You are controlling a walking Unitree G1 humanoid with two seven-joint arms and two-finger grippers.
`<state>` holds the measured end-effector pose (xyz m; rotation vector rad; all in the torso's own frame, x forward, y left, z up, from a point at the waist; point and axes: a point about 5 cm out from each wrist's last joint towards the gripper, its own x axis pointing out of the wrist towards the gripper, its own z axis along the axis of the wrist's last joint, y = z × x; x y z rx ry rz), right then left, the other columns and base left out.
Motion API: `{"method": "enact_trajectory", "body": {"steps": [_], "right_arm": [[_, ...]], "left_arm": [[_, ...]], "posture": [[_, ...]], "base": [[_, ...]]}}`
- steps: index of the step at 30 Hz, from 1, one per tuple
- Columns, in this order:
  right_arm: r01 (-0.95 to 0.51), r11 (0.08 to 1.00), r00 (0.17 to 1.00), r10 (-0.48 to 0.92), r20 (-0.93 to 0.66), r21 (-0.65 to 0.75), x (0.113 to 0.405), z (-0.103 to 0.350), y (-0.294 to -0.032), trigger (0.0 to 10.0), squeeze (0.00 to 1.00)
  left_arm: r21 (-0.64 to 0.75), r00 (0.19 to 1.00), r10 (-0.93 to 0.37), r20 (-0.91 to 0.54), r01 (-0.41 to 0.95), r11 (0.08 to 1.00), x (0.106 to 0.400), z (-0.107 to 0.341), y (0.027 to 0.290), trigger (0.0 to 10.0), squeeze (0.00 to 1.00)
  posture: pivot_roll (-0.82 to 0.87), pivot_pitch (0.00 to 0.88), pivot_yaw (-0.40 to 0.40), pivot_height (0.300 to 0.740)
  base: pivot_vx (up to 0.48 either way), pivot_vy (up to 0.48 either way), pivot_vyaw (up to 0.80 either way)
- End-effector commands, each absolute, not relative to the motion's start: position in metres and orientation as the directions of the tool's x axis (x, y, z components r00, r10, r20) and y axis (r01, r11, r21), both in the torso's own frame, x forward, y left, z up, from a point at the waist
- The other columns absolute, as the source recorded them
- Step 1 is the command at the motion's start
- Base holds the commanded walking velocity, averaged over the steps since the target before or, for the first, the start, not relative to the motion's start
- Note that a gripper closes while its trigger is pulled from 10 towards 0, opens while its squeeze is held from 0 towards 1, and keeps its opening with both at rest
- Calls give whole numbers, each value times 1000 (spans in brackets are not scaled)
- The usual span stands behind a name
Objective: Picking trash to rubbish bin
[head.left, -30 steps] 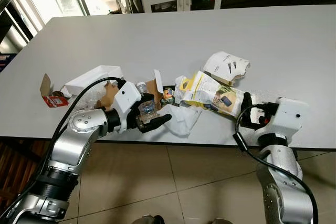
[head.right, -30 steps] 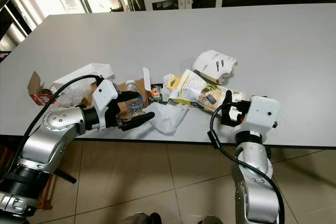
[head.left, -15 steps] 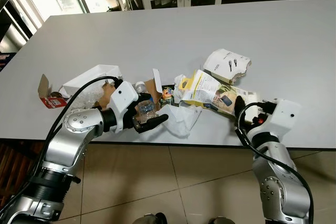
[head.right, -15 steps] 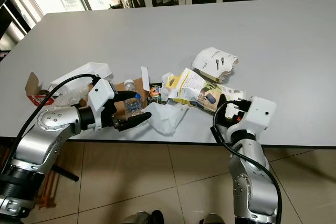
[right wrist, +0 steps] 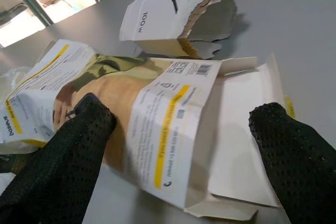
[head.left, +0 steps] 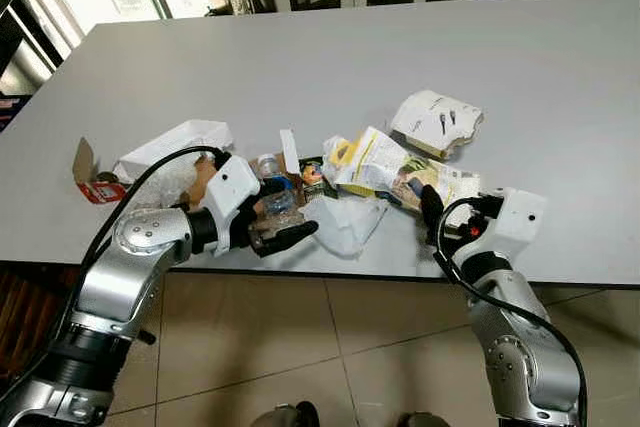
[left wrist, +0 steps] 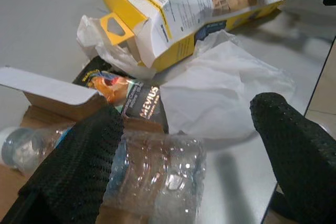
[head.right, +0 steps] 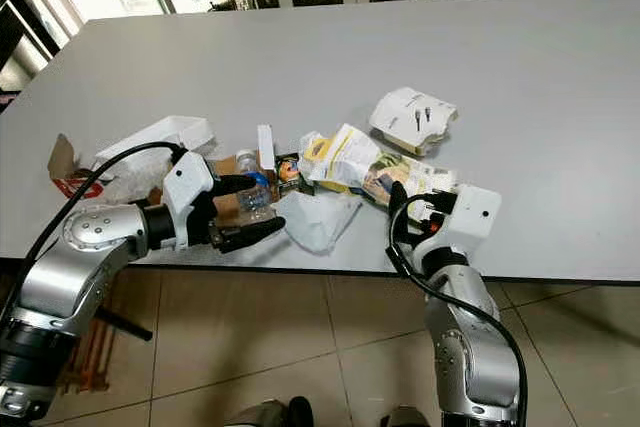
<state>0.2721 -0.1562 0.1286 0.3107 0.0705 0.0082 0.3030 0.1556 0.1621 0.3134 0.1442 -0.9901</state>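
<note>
While fingers straddle it, bottle [left wrist: 152, 174] lies inside left gripper [head.left: 281, 215].

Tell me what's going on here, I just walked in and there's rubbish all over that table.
The robot is clearing litter from the grey table. Its left end effector is open around a crushed clear plastic bottle, not yet clamped. Its right end effector is open over a flattened yellow-and-white cardboard box. A torn white carton lies beyond.
</note>
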Motion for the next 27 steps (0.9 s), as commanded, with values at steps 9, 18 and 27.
{"method": "enact_trajectory", "body": {"steps": [9,18,27], "right_arm": [[-60,944,997,71,-23,324,277,135,-151,10000,0],[-75,907,996,90,-16,413,286,135,-147,10000,0],[-79,879,993,110,-40,469,283,125,-141,0,0]], "left_arm": [[194,543,-795,-269,839,507,301,163,159,10000,0],[195,547,-792,-273,837,511,301,163,160,10000,0],[201,550,-789,-274,835,512,300,163,161,10000,0]], "posture": [[-23,148,131,740],[-9,146,131,740],[-5,145,129,740]], "base": [[0,0,0],[0,0,0],[0,0,0]]}}
